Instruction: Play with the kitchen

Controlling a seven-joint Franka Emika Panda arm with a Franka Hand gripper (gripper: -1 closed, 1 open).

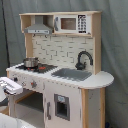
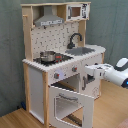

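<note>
Pale-wood kitchen [image 2: 55, 65] shows no legible writing; claw [image 2: 89, 75] near its front, grip unclear.

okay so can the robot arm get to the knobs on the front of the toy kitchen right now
Probably yes. In the second exterior view the pincer is beside the kitchen front, level with the knobs, and the oven door hangs open below, not between them.
</note>
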